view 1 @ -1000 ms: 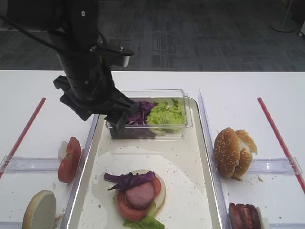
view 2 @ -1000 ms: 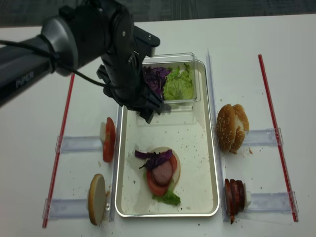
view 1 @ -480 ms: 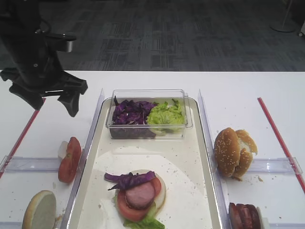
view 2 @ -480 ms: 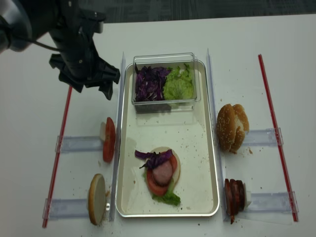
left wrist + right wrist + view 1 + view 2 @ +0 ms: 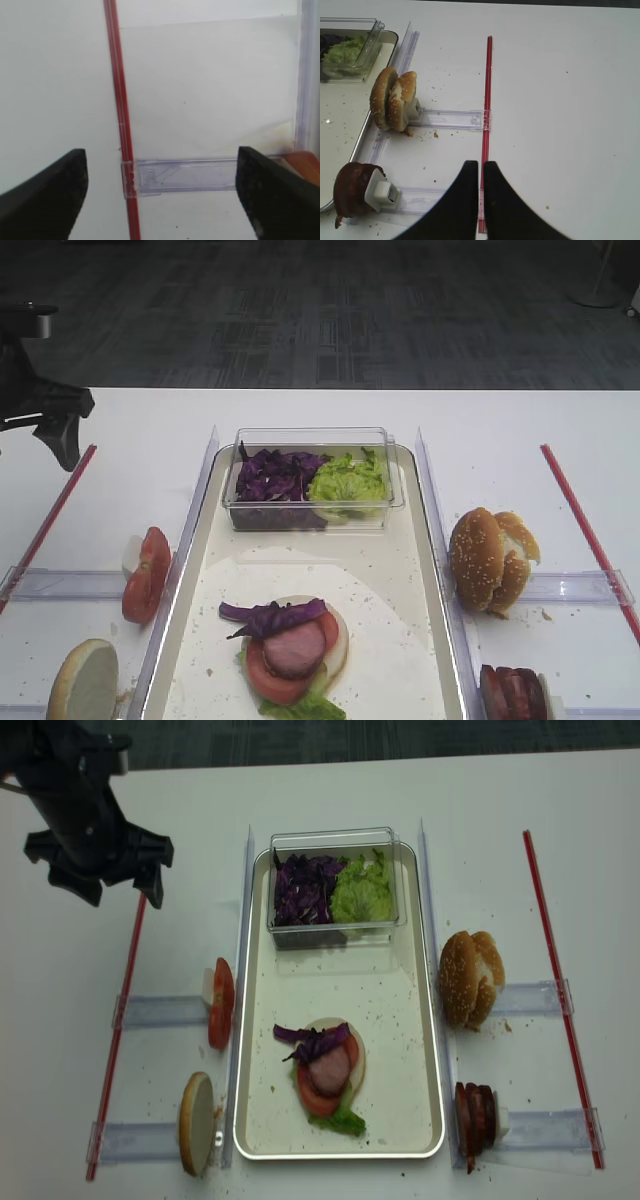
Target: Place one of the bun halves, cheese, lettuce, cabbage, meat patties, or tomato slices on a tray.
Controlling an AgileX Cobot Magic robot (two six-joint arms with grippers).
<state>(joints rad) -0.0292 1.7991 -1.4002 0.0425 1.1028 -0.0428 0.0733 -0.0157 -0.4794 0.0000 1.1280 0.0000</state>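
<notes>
Over the red strip point(image 5: 128, 978), the left gripper point(image 5: 100, 885) has pulled back from the tub point(image 5: 335, 880), jaws wide and empty; cabbage point(image 5: 310, 1040) already tops the stack on the tray point(image 5: 400, 1020) to its right, so this placement looks done.

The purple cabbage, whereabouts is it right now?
Most of the cabbage sits in the left half of the clear tub at the far end of the tray, beside the lettuce. A few strips top the half-built burger nearer the camera.

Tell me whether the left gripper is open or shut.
Open. In the left wrist view the left gripper shows its two dark fingers far apart at the picture's edges, with the red strip and a clear plastic holder between them.
</notes>
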